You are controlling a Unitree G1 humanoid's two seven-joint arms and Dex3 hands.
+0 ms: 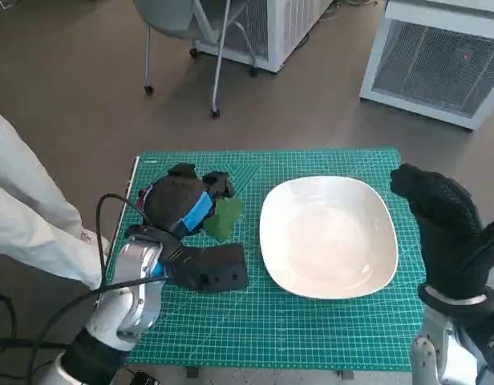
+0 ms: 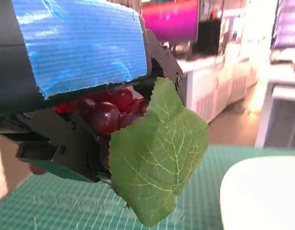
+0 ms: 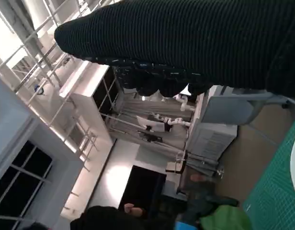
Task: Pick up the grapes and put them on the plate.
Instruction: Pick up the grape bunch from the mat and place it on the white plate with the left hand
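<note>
My left hand grips a bunch of dark red grapes with a green leaf hanging from it. In the head view the leaf shows beside the hand, left of the white plate, and the grapes themselves are hidden under the hand. The left wrist view shows the bunch held above the green mat, with the plate's rim close by. My right hand in its black glove stands at the plate's right edge, holding nothing, its fingers apart.
The green cutting mat covers the table. A chair and white cabinets stand on the floor beyond. A person's pale-clothed leg is at the left of the table.
</note>
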